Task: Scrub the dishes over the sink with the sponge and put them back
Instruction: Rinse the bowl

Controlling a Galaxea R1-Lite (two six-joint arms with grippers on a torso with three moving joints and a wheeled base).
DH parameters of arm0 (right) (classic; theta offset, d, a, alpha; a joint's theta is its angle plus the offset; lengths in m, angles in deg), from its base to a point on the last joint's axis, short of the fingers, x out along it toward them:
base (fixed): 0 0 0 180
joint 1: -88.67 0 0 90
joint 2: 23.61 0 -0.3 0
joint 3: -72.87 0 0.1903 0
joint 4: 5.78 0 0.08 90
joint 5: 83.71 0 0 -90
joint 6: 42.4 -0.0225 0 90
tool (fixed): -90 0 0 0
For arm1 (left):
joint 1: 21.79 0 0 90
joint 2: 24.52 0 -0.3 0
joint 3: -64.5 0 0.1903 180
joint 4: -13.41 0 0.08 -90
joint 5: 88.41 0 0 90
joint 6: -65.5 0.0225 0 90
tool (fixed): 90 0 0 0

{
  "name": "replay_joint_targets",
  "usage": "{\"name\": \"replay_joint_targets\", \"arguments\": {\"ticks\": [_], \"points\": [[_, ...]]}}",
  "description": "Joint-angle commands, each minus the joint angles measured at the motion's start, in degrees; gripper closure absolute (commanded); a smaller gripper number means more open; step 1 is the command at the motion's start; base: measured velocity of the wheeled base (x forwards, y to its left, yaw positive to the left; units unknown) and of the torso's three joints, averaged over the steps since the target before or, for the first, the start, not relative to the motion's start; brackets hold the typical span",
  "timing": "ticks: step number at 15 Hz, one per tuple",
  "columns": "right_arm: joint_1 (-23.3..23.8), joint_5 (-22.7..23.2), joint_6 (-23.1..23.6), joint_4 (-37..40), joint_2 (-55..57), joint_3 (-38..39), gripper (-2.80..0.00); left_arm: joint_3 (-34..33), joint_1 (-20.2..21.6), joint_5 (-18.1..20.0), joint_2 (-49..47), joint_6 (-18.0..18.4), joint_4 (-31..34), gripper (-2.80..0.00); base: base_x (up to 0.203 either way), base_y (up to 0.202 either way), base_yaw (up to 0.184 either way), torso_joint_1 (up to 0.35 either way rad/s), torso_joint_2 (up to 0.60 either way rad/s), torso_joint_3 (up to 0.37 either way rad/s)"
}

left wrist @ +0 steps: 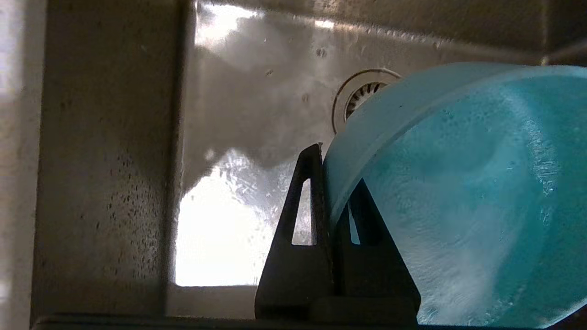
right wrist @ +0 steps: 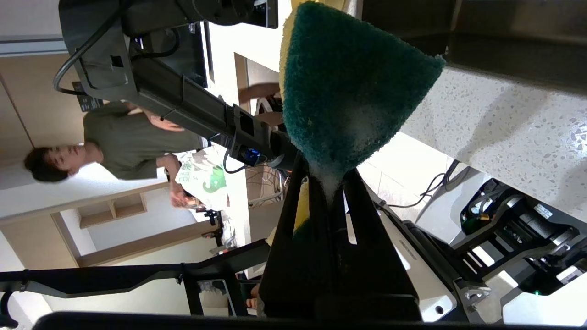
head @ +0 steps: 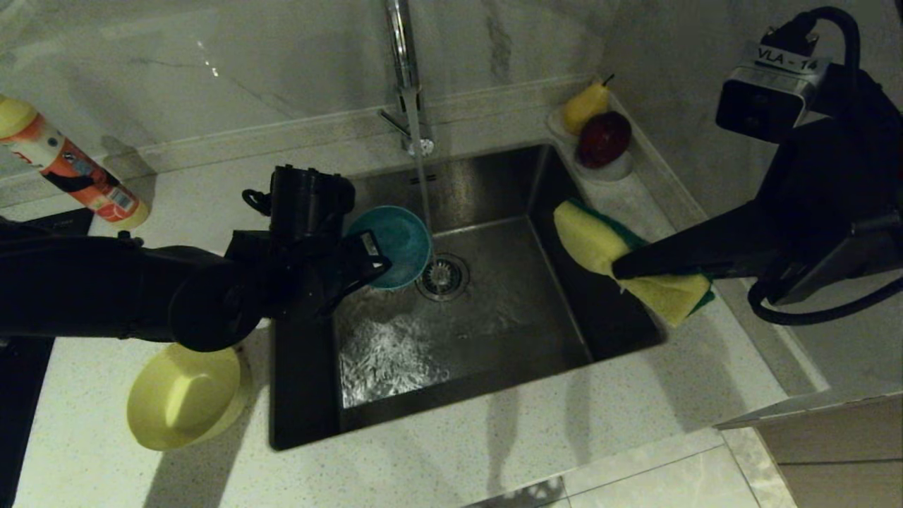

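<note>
Plastic blue bowl [head: 395, 245] pinched by left end effector [head: 374, 264]; right end effector [head: 624, 268] squeezes spongy foam sponge [head: 614, 257].

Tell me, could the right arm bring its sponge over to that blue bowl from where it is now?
Probably yes: the sponge and the blue bowl face each other across the open sink, with only the thin water stream between.

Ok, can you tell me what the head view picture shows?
The left pincer holds a blue bowl under running water in the sink. The right pincer holds a sponge. A yellow bowl sits on the counter.
</note>
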Motion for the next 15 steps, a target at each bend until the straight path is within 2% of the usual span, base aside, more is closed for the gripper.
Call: {"name": "replay_joint_targets", "arguments": {"ticks": [1, 4, 8, 9, 12, 15], "points": [[-0.1, 0.2, -0.2, 0.3, 0.2, 0.0, 0.00, -2.2, 0.1, -1.9, 2.0, 1.6, -4.4, 0.00, 0.000, 0.000, 0.000, 0.000, 0.00, 0.000], [-0.1, 0.2, -0.2, 0.3, 0.3, 0.2, 0.00, -5.8, 1.2, -3.2, 6.4, 7.3, -14.4, 0.00, 0.000, 0.000, 0.000, 0.000, 0.00, 0.000], [-0.1, 0.2, -0.2, 0.2, 0.1, 0.7, 0.00, -11.7, 1.7, -2.8, 12.3, 20.5, -32.4, 0.00, 0.000, 0.000, 0.000, 0.000, 0.00, 0.000], [-0.1, 0.2, -0.2, 0.2, 0.1, 0.7, 0.00, -12.6, 1.7, -2.4, 13.1, 22.5, -35.3, 0.00, 0.000, 0.000, 0.000, 0.000, 0.00, 0.000], [-0.1, 0.2, -0.2, 0.2, 0.3, 0.6, 0.00, -14.1, 1.7, 0.1, 16.0, 24.7, -40.9, 0.00, 0.000, 0.000, 0.000, 0.000, 0.00, 0.000], [-0.1, 0.2, -0.2, 0.2, 0.2, 0.6, 0.00, -15.9, 1.7, 6.5, 19.4, 24.7, -43.1, 0.00, 0.000, 0.000, 0.000, 0.000, 0.00, 0.000]]}}
